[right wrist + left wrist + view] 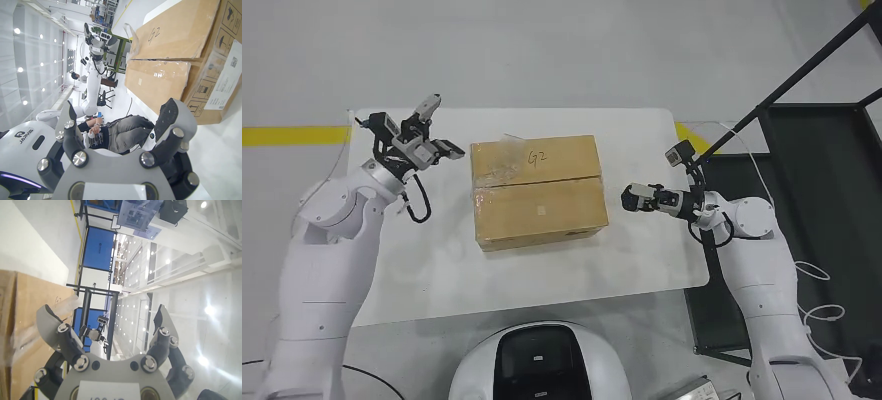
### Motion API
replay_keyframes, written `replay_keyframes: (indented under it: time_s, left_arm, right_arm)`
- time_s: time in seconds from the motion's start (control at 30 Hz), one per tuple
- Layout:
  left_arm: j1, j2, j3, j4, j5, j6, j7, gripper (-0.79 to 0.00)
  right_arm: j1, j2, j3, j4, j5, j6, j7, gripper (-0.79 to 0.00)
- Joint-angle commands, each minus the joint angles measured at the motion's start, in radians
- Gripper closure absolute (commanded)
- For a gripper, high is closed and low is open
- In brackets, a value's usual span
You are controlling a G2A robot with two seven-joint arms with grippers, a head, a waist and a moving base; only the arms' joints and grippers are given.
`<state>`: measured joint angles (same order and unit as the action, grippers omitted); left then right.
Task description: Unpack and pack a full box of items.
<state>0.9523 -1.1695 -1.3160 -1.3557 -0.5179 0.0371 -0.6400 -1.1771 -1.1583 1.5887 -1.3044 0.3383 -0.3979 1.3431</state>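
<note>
Jaws on both sides are standing wide open, gripping nothing. The left gripper (pixel 445 150) is hovering just beside the far left corner of the box (pixel 537 190), the right gripper (pixel 630 197) near its right end. The box is sitting shut on the table (pixel 642 262), with loose tape (pixel 132 36) curling off its seam. To my eye a finger snagging that tape could be dragging the box askew. Both arms are angling in from opposite sides, elbows out.

Bright, even light falls on the white table (pixel 642 250), and the box (pixel 537 190) throws only a faint, soft shadow along its near edge. Beyond the left pincer (pixel 103 311), round ceiling lamps (pixel 209 310) flare into white glare and haze. Beyond the right pincer (pixel 119 106), clear tape (pixel 158 73) on the box glints. Both wrist views bend straight lines toward their edges.
</note>
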Motion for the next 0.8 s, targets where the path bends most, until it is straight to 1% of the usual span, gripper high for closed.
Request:
replay_keyframes:
  time_s: [0.0, 0.03, 0.1, 0.13, 0.23, 0.33, 0.47, 0.6, 0.77]
  left_arm:
    - [-0.036, -0.009, 0.055, 0.051, 0.089, -0.122, 0.015, -0.785]
    - [-0.054, -0.011, 0.074, 0.075, 0.152, -0.171, 0.039, -0.785]
    - [-0.09, -0.015, 0.111, 0.119, 0.259, -0.225, 0.05, -0.785]
    - [-0.109, -0.015, 0.12, 0.137, 0.328, -0.255, 0.072, -0.785]
    - [-0.148, -0.012, 0.148, 0.17, 0.495, -0.291, 0.085, -0.785]
    - [-0.163, -0.007, 0.166, 0.178, 0.652, -0.335, 0.111, -0.785]
    - [-0.158, -0.001, 0.186, 0.17, 0.86, -0.415, 0.186, -0.785]
    - [-0.153, 0.002, 0.202, 0.167, 0.985, -0.473, 0.235, -0.785]
    - [-0.153, 0.002, 0.202, 0.167, 0.985, -0.473, 0.235, -0.785]
  right_arm:
    - [0.0, 0.0, 0.0, 0.0, 0.0, 0.0, 0.0, -0.785]
    - [0.0, 0.0, 0.0, 0.0, 0.0, 0.0, 0.0, -0.785]
    - [0.0, 0.0, 0.0, 0.0, 0.0, 0.0, 0.0, -0.785]
    - [0.0, 0.0, 0.0, 0.0, 0.0, 0.0, 0.0, -0.785]
    - [0.0, 0.0, 0.0, 0.0, 0.0, 0.0, 0.0, -0.785]
    - [0.0, 0.0, 0.0, 0.0, 0.0, 0.0, 0.0, -0.785]
    - [0.0, 0.0, 0.0, 0.0, 0.0, 0.0, 0.0, -0.785]
    - [0.0, 0.0, 0.0, 0.0, 0.0, 0.0, 0.0, -0.785]
    - [0.0, 0.0, 0.0, 0.0, 0.0, 0.0, 0.0, -0.785]
